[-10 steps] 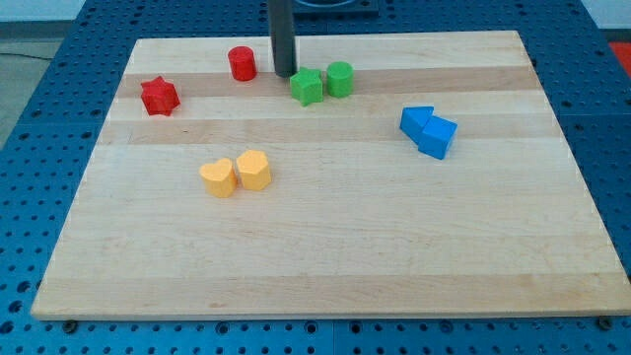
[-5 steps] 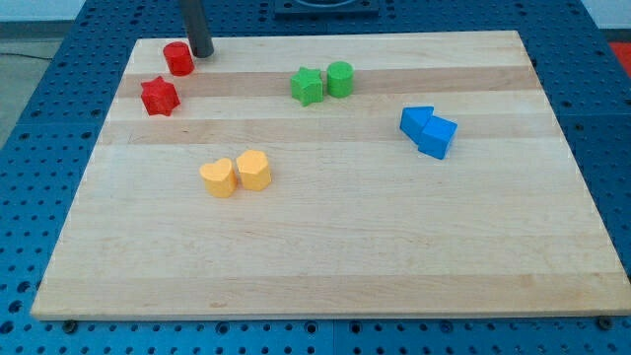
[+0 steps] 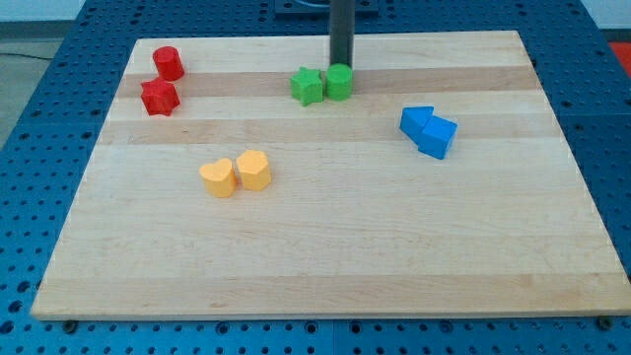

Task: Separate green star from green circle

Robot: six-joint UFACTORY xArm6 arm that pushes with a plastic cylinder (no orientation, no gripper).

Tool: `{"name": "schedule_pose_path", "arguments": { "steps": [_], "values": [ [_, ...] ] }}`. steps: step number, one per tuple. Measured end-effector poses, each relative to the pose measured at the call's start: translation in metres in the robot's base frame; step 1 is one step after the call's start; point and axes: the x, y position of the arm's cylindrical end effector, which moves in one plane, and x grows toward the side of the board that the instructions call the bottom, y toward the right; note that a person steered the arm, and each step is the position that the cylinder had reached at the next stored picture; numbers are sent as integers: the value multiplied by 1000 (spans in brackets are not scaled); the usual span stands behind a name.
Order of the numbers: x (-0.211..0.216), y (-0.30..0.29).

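**Tip set behind the green pair, split not yet made**

Your rod ends in a bare tip (image 3: pixel 341 65); there is no pincer on this arm, so no spread or pinched state can be told. The tip stands at the upper edge of the green circle (image 3: pixel 339 81), touching it or just short of it; which one cannot be judged from this view. The green star (image 3: pixel 308 86) sits immediately to the view's left of the circle, and the two appear to touch along their sides. Both lie in the upper middle of the wooden surface (image 3: pixel 325 247).

By this layout, you are at the approach step: the tip is placed, the pair is unbroken. The next move calls for a push that carries one block alone. A stroke toward the view's bottom right would likely take the circle off without dragging the star; a stroke toward the view's left would drive both together.

The star is a squat, lobed green block; the circle is a short green cylinder of like height. The red, yellow and blue blocks lie well apart from this pair.
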Motion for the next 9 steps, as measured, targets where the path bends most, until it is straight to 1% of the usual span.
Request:
{"name": "schedule_pose_path", "arguments": {
  "steps": [1, 2, 3, 4, 5, 6, 7, 8, 9],
  "values": [
    [32, -27],
    [55, -75],
    [54, -106],
    [23, -73],
    [8, -92],
    [28, -134],
    [61, -147],
    [75, -156],
    [81, -175]
  ]
}}
